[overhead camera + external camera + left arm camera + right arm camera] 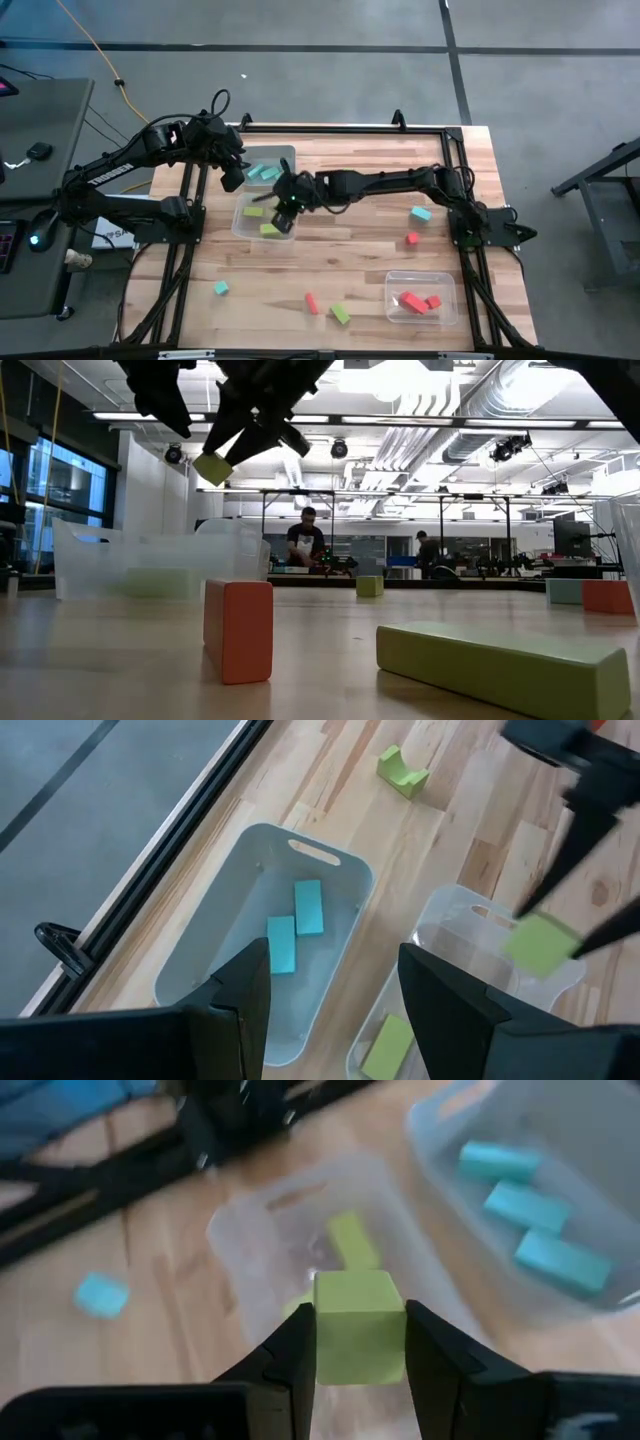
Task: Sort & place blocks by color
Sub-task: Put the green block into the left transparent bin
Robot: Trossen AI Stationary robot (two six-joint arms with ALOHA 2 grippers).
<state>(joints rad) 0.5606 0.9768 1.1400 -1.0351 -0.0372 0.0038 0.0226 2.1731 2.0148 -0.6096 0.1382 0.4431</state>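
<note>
My right gripper (287,198) reaches from the table's right side and is shut on a lime green cube (358,1338). It hangs over a clear bin (250,222) that holds green blocks (352,1240). My left gripper (335,992) stands open and holds nothing. It is above a grey bin (205,975) at the far left, which has cyan blocks (296,925) on its floor. A third bin (445,300) at the near right holds red blocks (416,301). Loose blocks lie on the table. My right gripper pinches the green cube by two opposite sides (326,1342), one finger on each. The fingers (293,1355) slant down at it from the table's right side. The cube (213,468) is lifted clear, in the air above the bin with green blocks.
Loose on the wood are a cyan block (421,213), a red one (412,238), a cyan cube (221,288), a red bar (312,303) and a green bar (341,314). A green arch piece (402,770) lies beyond the bins. A black frame (350,127) rims the table.
</note>
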